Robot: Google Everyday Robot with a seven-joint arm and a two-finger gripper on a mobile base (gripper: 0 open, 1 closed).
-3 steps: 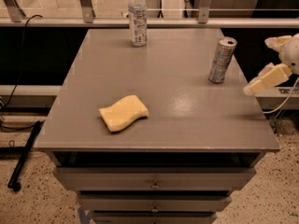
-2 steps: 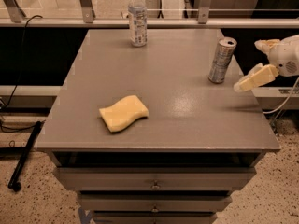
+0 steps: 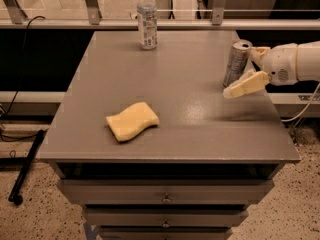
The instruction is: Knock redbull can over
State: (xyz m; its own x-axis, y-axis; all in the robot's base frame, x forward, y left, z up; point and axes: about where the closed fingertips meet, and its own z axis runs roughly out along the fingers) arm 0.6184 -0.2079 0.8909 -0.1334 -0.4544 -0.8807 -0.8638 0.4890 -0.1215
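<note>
The redbull can (image 3: 235, 59) stands upright near the right edge of the grey table (image 3: 190, 114). It is slim and silver, with a pull-tab top. My gripper (image 3: 242, 72) reaches in from the right on a white arm and is right against the can. Its fingers are open. The near cream finger (image 3: 247, 84) lies in front of the can's lower right side, and the far finger (image 3: 259, 51) shows behind the can's upper right. The gripper holds nothing.
A clear water bottle with a white cap (image 3: 146, 19) stands at the table's back edge. A yellow sponge (image 3: 132, 120) lies front left of centre. Drawers (image 3: 165, 198) sit below the table. A railing runs behind it and a black cable lies on the floor at left.
My gripper has moved left from beyond the table's right edge up to the can. The can still stands upright in the same spot.
</note>
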